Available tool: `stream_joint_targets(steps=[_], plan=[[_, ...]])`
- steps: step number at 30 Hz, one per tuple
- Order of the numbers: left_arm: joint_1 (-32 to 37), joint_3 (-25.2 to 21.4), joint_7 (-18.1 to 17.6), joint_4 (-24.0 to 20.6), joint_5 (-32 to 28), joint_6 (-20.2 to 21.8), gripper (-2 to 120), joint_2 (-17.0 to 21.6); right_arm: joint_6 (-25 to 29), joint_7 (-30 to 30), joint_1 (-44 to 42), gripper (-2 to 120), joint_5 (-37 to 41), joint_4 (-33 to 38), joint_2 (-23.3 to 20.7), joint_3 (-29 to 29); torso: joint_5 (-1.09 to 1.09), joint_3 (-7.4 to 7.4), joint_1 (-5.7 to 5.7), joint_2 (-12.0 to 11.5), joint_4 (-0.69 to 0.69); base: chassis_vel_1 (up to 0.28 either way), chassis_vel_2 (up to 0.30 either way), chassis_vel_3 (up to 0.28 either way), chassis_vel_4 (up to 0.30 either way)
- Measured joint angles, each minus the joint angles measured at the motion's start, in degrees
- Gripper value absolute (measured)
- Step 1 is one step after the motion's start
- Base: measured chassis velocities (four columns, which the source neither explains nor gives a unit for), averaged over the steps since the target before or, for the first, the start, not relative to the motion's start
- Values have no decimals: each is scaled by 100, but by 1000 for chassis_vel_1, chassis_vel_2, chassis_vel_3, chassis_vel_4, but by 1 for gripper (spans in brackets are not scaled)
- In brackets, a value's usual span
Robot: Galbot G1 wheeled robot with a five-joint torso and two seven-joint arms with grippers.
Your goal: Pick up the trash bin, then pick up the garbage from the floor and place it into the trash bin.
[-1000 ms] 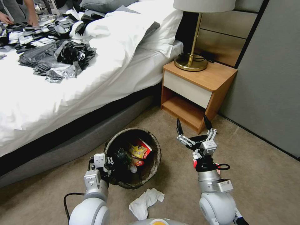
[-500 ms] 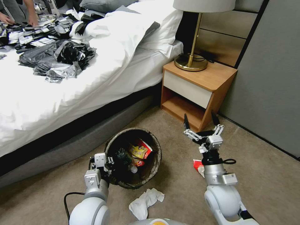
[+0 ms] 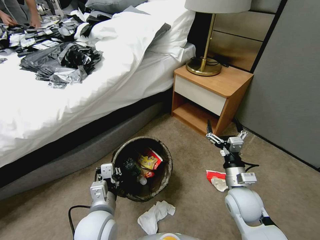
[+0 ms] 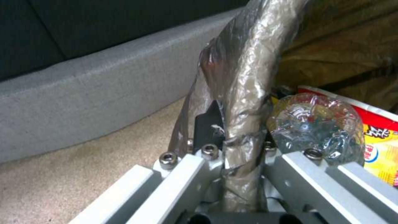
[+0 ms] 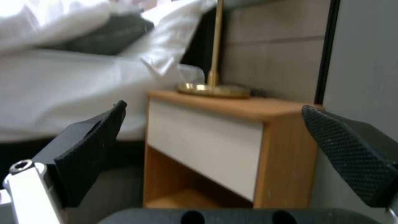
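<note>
The trash bin [image 3: 166,170], lined with a dark bag, stands tilted on the carpet beside the bed. My left gripper [image 3: 112,174] is shut on its near rim; the left wrist view shows the bag-covered rim [image 4: 244,74] pinched between the fingers. Inside the bin lie red and yellow snack wrappers [image 3: 150,160] and a crushed clear bottle [image 4: 311,124]. Of the garbage on the floor, a red wrapper [image 3: 213,176] lies by my right forearm and a white crumpled tissue [image 3: 156,212] lies in front of the bin. My right gripper [image 3: 223,126] is raised, open and holding nothing, pointing at the nightstand.
A wooden nightstand [image 3: 213,91] with a brass lamp [image 3: 204,65] stands just ahead of the right gripper, against a grey wall panel [image 3: 286,83]. The bed [image 3: 66,100] with grey foil bags on it runs along the left. Open carpet lies to the right.
My right arm has swung to the right and forward toward the nightstand, staying open, and has uncovered the red wrapper on the floor. The left gripper and the bin have not moved.
</note>
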Motion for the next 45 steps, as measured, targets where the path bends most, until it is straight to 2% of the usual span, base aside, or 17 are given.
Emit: stream_joint_targets(steps=[6, 8, 10, 11, 13, 15, 17, 18, 19, 21, 25, 27, 32, 38, 43, 45], plan=[[10, -7, 0, 0, -2, 1, 0, 4, -484, -499, 4, 100, -24, -215, -130, 324, 1, 0, 0, 1, 1, 0, 0, 0, 0], [12, -9, 0, 0, -4, 1, 0, 4, -639, -794, -30, 100, -116, -277, -188, 476, 1, 0, 0, 0, 0, 0, 0, 0, 0], [8, -18, 0, -1, -16, 1, 0, 7, -711, -1430, -117, 100, -300, -380, -307, 747, 1, 0, 0, 0, 0, 0, 0, 0, 0], [8, -18, 0, -1, -16, 1, 0, 7, -711, -1430, -117, 100, -300, -380, -307, 747, 1, 0, 0, 0, 0, 0, 0, 0, 0], [5, -20, 0, -1, -30, 1, 0, 11, -514, -2296, -190, 100, -585, -515, -428, 1069, 2, 0, 0, 0, 0, 0, 0, 0, 0], [5, -20, 0, -1, -31, 1, 0, 12, -435, -2510, -196, 100, -670, -558, -458, 1156, 1, 0, 0, 0, 0, 0, 0, 0, 0], [2, -20, 0, -1, -40, 1, 0, 18, -29, -3584, -164, 100, -955, -865, -587, 1499, 1, 0, 0, 0, -1, 0, 0, 0, 0], [1, -20, 0, -1, -40, 1, 0, 20, 135, -3935, -123, 100, -1022, -1012, -618, 1590, 0, 0, 0, 0, 0, 0, 0, 0, 0], [1, -20, 0, -1, -40, 1, 0, 20, 135, -3935, -123, 100, -1022, -1012, -618, 1590, 0, 0, 0, 0, 0, 0, 0, 0, 0], [8, -16, 0, -4, -41, 1, 0, 23, 523, -4754, 2, 100, -1128, -1535, -678, 1732, 1, 0, 0, 0, 0, 0, 0, 0, 0], [21, -14, 0, -22, -40, 1, 0, 23, 719, -5177, 89, 100, -1165, -1924, -671, 1781, 2, 0, 0, 0, 1, 0, 0, 0, 0], [43, -14, 0, -56, -36, 0, 0, 30, 1045, -5746, 233, 100, -1271, -2569, -590, 1873, 2, 0, 0, 0, 0, 0, 0, 0, 0], [73, -16, -1, -73, -27, -3, 0, 42, 1279, -6002, 417, 100, -1435, -3182, -533, 1918, 1, 0, 0, 0, 0, 0, 0, 0, 0], [102, -6, -2, -112, -7, -4, 0, 42, 1363, -5951, 602, 100, -1512, -3730, -480, 1878, 0, 0, 0, 0, 0, 0, 0, 0, 0], [112, 1, -2, -136, 3, -4, 0, 48, 1380, -5638, 769, 100, -1609, -4129, -435, 1763, 1, 0, 0, 0, 0, 0, 0, 0, 0], [119, 5, -2, -141, 8, -4, 0, 51, 1348, -5278, 891, 100, -1607, -4378, -413, 1630, 0, 0, 0, 0, 0, 0, 0, 0, 0]])
